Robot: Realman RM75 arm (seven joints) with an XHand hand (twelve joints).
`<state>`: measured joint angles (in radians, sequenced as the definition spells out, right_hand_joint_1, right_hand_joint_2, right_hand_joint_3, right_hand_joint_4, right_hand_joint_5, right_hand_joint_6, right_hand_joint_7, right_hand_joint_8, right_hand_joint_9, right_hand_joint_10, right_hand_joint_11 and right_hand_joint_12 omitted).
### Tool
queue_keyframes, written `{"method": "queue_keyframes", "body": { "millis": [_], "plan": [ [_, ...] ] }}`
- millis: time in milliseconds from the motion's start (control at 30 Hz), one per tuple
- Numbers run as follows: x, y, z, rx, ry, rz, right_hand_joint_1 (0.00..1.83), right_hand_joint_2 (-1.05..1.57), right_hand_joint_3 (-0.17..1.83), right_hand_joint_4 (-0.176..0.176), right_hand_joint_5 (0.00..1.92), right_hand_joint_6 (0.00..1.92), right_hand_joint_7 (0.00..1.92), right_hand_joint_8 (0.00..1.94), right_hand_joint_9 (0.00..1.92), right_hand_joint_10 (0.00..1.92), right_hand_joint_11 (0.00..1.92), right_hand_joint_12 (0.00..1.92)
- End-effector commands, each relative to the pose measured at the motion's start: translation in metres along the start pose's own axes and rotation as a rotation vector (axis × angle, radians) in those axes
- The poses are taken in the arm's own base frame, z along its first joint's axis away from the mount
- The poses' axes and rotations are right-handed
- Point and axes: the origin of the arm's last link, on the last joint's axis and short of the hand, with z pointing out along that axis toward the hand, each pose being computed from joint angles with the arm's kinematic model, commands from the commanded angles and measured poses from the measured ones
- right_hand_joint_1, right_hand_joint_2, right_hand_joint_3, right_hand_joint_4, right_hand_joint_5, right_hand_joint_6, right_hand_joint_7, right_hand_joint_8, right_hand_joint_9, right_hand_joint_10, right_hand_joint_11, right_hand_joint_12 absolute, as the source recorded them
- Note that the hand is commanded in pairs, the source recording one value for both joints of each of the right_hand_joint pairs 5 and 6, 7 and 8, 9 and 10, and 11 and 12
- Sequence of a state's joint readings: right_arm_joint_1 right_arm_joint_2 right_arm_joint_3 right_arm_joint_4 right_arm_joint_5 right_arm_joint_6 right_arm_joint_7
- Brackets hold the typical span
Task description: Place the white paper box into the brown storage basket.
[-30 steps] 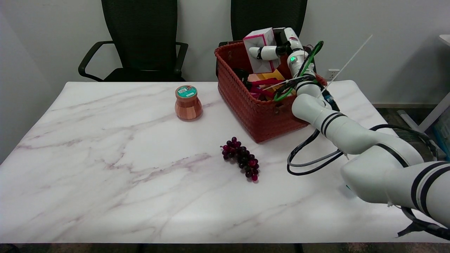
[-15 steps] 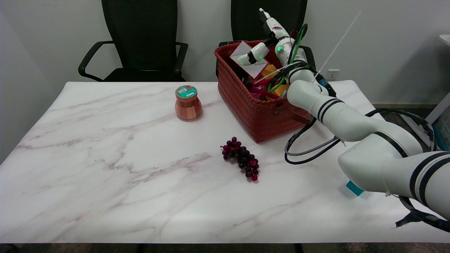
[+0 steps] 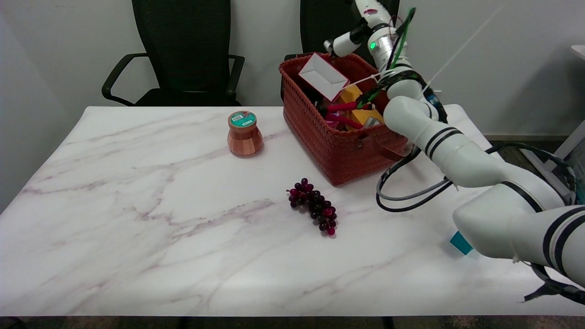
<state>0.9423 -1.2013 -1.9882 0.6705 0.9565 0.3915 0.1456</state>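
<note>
The white paper box (image 3: 322,76) with pink edges lies tilted inside the brown storage basket (image 3: 320,137), leaning near its far left wall on other items. My right hand (image 3: 361,27) is raised above the basket's far rim, clear of the box, fingers apart and holding nothing; its top runs out of the picture. The white arm reaches in from the lower right over the basket's right side.
A small brown jar (image 3: 245,134) with a green lid stands left of the basket. A bunch of dark grapes (image 3: 314,206) lies in front of it. A teal object (image 3: 460,242) peeks out under my arm. Two black chairs stand behind the table.
The hand let go of the white box, which dropped and settled tilted in the basket. The hand then rose up and away above the basket's far rim.
</note>
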Motion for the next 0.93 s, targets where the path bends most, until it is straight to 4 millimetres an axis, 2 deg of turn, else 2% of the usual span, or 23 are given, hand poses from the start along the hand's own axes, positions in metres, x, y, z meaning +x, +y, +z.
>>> {"method": "queue_keyframes", "body": {
  "millis": [33, 233, 433, 733, 933],
  "plan": [
    [0.083, 0.024, -0.096, -0.007, 0.469, -0.275, 1.31, 0.5, 0.99, 0.0, 0.04, 0.04, 0.39, 0.39, 0.22, 0.22, 0.17, 0.17],
    [0.079, 0.031, -0.141, -0.074, 0.532, -0.335, 1.32, 0.56, 1.03, 0.0, 0.03, 0.03, 0.42, 0.42, 0.29, 0.29, 0.19, 0.19],
    [0.07, 0.036, -0.174, -0.131, 0.542, -0.382, 1.32, 0.58, 1.05, 0.0, 0.03, 0.03, 0.42, 0.42, 0.31, 0.31, 0.2, 0.2],
    [0.063, 0.031, -0.209, -0.183, 0.555, -0.465, 1.33, 0.61, 1.09, 0.0, 0.03, 0.03, 0.43, 0.43, 0.34, 0.34, 0.22, 0.22],
    [0.057, 0.032, -0.224, -0.219, 0.577, -0.463, 1.33, 0.63, 1.09, 0.0, 0.02, 0.02, 0.44, 0.44, 0.35, 0.35, 0.23, 0.23]
  ]
}}
